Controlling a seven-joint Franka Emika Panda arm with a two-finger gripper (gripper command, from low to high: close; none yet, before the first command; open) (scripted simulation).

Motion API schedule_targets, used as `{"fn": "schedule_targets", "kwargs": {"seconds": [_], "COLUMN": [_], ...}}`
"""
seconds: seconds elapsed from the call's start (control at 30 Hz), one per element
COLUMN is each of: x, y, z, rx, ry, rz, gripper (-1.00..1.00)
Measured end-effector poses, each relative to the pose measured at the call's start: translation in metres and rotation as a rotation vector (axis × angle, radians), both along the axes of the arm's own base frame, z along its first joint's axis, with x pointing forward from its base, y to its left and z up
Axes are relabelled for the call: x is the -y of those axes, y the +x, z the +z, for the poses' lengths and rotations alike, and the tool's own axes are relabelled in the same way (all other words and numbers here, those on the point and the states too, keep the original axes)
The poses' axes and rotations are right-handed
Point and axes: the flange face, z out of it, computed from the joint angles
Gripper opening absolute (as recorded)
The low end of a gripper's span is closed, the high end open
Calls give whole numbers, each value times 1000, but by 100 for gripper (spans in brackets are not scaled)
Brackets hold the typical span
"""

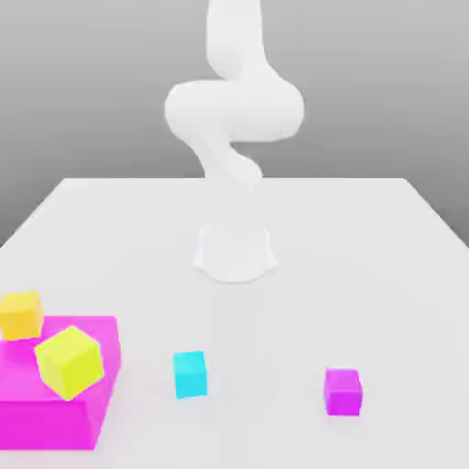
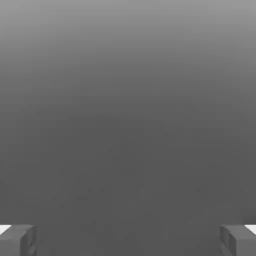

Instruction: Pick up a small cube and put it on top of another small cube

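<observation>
A small cyan cube (image 1: 190, 374) sits near the bench (image 1: 366, 238) front edge, magenta cube (image 1: 343, 391) beside it. The end effector (image 2: 128, 240), fingers spread apart, faces blank grey background, away from the cube.

Cyan small cube (image 1: 190, 374); magenta-purple cube (image 1: 343, 391); orange-yellow cube (image 1: 21, 314); yellow-green cube (image 1: 69, 362); magenta block (image 1: 57, 410); white table (image 1: 366, 275); white arm (image 1: 234, 110).

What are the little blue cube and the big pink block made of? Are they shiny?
The cyan cube looks like smooth matte plastic: one flat colour, sharp edges, no glints. The big magenta block looks the same, plain and unshiny. It's a simulator render, so the real material stays a guess.
</observation>
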Motion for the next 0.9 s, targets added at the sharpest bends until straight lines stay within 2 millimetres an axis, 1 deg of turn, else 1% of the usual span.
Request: {"fn": "schedule_targets", "kwargs": {"seconds": [0.07,0.13,0.2,0.27,0.33,0.4,0.47,0.57,0.63,0.67,0.87,0.9], "x": [8,16,23,30,36,42,48,55,58,60,59,59], "y": [24,42,53,59,58,51,38,9,-15,-20,-26,-26], "z": [-49,-99,-149,-199,-249,-299,-350,-416,-454,-466,-523,-531], "rx": [-74,-146,-217,-288,-360,-434,-511,-621,-689,-705,-721,-721], "ry": [-14,-26,-36,-45,-52,-58,-61,-63,-62,-60,-63,-62], "rz": [13,27,41,57,74,91,111,141,158,160,169,169], "gripper": [0,0,0,0,0,0,0,0,0,0,0,-100]}}
